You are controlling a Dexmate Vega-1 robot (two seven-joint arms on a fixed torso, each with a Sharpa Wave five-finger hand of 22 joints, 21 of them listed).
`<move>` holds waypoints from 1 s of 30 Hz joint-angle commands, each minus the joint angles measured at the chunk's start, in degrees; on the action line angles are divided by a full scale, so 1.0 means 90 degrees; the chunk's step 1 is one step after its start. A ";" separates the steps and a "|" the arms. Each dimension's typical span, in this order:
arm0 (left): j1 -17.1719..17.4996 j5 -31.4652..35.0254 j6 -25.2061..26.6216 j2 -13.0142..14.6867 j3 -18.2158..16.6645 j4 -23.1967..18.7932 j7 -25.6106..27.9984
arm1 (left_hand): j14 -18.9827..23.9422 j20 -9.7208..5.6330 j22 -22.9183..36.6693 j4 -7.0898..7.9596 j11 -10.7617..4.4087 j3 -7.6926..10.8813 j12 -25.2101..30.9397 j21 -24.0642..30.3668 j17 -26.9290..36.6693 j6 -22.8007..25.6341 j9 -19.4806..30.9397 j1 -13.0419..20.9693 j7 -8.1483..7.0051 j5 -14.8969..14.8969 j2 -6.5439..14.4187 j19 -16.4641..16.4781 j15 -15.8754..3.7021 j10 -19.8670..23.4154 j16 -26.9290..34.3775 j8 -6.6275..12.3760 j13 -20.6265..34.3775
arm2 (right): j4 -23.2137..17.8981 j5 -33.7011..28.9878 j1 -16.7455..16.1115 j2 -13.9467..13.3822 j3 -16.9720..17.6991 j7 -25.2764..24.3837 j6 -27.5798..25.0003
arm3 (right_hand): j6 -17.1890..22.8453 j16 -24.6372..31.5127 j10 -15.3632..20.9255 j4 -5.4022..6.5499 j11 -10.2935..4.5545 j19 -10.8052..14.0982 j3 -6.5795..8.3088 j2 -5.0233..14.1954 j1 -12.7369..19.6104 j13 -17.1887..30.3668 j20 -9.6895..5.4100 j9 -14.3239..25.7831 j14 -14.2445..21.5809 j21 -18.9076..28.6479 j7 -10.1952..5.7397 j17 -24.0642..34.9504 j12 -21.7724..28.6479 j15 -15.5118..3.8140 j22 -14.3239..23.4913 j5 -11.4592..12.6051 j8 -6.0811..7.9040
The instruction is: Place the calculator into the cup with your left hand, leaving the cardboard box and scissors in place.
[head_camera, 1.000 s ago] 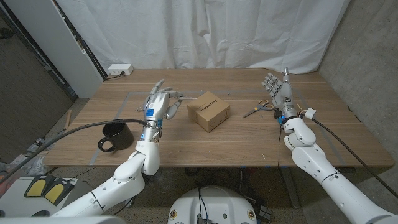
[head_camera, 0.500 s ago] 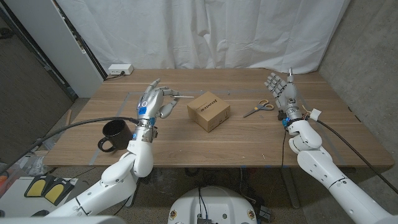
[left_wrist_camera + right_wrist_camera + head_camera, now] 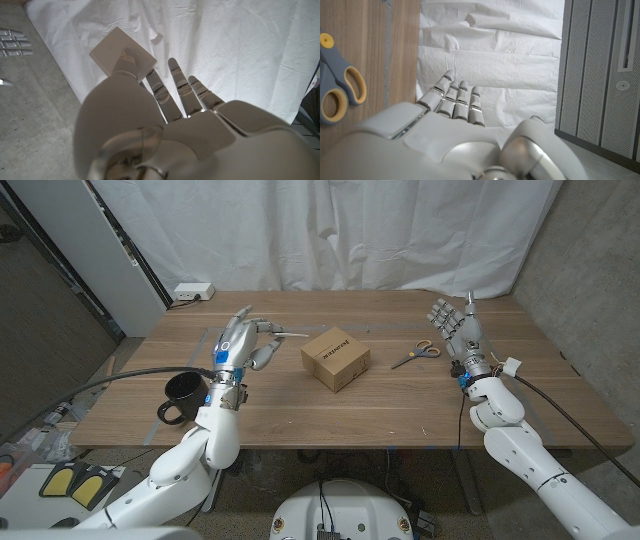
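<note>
One calculator (image 3: 281,334) sits in the fingers (image 3: 262,330) of the left hand (image 3: 240,342). One black cup (image 3: 185,396) stands on the table (image 3: 330,410), below that hand's wrist. One cardboard box (image 3: 335,358) lies between the two hands. One pair of scissors (image 3: 416,355) lies just beside the fingers of the right hand (image 3: 456,332). One white power strip (image 3: 193,292) rests at the table's far edge.

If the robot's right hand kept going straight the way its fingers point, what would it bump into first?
Probably nothing on the table. The right hand points toward the table's far edge, and the scissors lie off to its side. Beyond looks like only the white curtain, though depth is hard to judge.
</note>
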 commanded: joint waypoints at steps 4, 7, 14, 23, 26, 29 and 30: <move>0.0476 0.0572 0.0647 -0.0159 -0.0238 -0.0359 0.0045 | 0.0026 -0.0326 0.0006 0.0035 0.0002 0.0038 0.0012 -0.0004 0.0018 0.1011 0.0112 -0.0051 0.0299 0.0062 -0.0009 0.0026 -0.0872 0.0064 -0.0004 0.0024 0.0032 | -0.0373 0.0161 -0.0404 -0.0279 0.0530 -0.0101 0.0049 | 0.0056 -0.0016 0.0024 -0.0013 0.0034 0.0006 -0.0023 0.0038 0.0042 0.0011 0.0007 0.0011 0.0031 -0.0021 0.0020 0.0014 -0.0003 0.0042 0.0019 0.0045 -0.0006; 0.0606 0.0749 0.0792 -0.0160 -0.0271 -0.0426 0.0102 | 0.0028 -0.0324 0.0006 0.0036 0.0003 0.0040 0.0013 -0.0005 0.0018 0.1012 0.0112 -0.0051 0.0295 0.0063 -0.0013 0.0025 -0.0872 0.0067 -0.0004 0.0021 0.0032 | -0.0434 0.0161 -0.0439 -0.0350 0.0616 -0.0140 -0.0026 | 0.0055 -0.0015 0.0023 -0.0013 0.0031 0.0006 -0.0025 0.0038 0.0040 0.0011 0.0008 0.0011 0.0034 -0.0020 0.0020 0.0015 -0.0004 0.0042 0.0019 0.0045 -0.0006; 0.0906 0.0830 0.0996 -0.0174 -0.0513 -0.0623 0.0088 | 0.0036 -0.0324 0.0006 0.0040 0.0002 0.0047 0.0013 -0.0007 0.0018 0.1014 0.0122 -0.0049 0.0291 0.0065 -0.0013 0.0026 -0.0875 0.0073 -0.0001 0.0020 0.0032 | -0.0538 0.0084 -0.0413 -0.0478 0.0683 -0.0164 -0.0194 | 0.0061 -0.0018 0.0033 -0.0013 0.0033 0.0005 -0.0028 0.0042 0.0037 0.0011 0.0008 0.0011 0.0029 -0.0020 0.0020 0.0015 -0.0002 0.0037 0.0019 0.0045 -0.0005; 0.1396 0.0886 0.1179 -0.0180 -0.0855 -0.0917 -0.0002 | 0.0035 -0.0323 0.0005 0.0049 0.0001 0.0053 0.0012 -0.0009 0.0018 0.1012 0.0111 -0.0052 0.0306 0.0065 -0.0018 0.0027 -0.0877 0.0076 -0.0003 0.0005 0.0033 | -0.0518 0.0050 -0.0317 -0.0458 0.0662 -0.0217 -0.0332 | 0.0061 -0.0017 0.0038 -0.0012 0.0027 0.0009 -0.0032 0.0048 0.0031 0.0011 0.0010 0.0011 0.0032 -0.0018 0.0029 0.0016 -0.0003 0.0038 0.0019 0.0044 -0.0007; 0.1514 0.0896 0.1187 -0.0187 -0.0956 -0.0971 -0.0032 | 0.0036 -0.0325 0.0005 0.0052 0.0001 0.0055 0.0012 -0.0010 0.0018 0.1018 0.0113 -0.0054 0.0305 0.0065 -0.0018 0.0028 -0.0875 0.0078 -0.0002 0.0006 0.0033 | -0.0526 0.0019 -0.0295 -0.0461 0.0638 -0.0232 -0.0376 | 0.0064 -0.0015 0.0032 -0.0012 0.0022 0.0009 -0.0034 0.0049 0.0030 0.0011 0.0011 0.0011 0.0037 -0.0019 0.0030 0.0016 -0.0006 0.0037 0.0019 0.0044 -0.0006; 0.1626 0.0878 0.1167 -0.0210 -0.1067 -0.0995 -0.0035 | 0.0038 -0.0326 0.0005 0.0055 0.0001 0.0057 0.0012 -0.0010 0.0018 0.1013 0.0119 -0.0055 0.0292 0.0065 -0.0019 0.0028 -0.0874 0.0079 -0.0002 0.0004 0.0033 | -0.0549 0.0000 -0.0280 -0.0441 0.0601 -0.0292 -0.0439 | 0.0066 -0.0014 0.0032 -0.0012 0.0021 0.0007 -0.0036 0.0051 0.0028 0.0011 0.0011 0.0011 0.0039 -0.0019 0.0028 0.0016 -0.0007 0.0042 0.0019 0.0043 -0.0006; 0.1672 0.0859 0.1137 -0.0215 -0.1118 -0.0996 -0.0021 | 0.0039 -0.0326 0.0005 0.0056 0.0001 0.0057 0.0012 -0.0011 0.0018 0.1013 0.0121 -0.0055 0.0290 0.0065 -0.0020 0.0026 -0.0874 0.0080 -0.0002 0.0004 0.0033 | -0.0552 -0.0014 -0.0272 -0.0437 0.0585 -0.0304 -0.0456 | 0.0066 -0.0017 0.0031 -0.0013 0.0019 0.0007 -0.0037 0.0051 0.0028 0.0011 0.0010 0.0011 0.0034 -0.0019 0.0027 0.0016 -0.0007 0.0047 0.0019 0.0043 -0.0006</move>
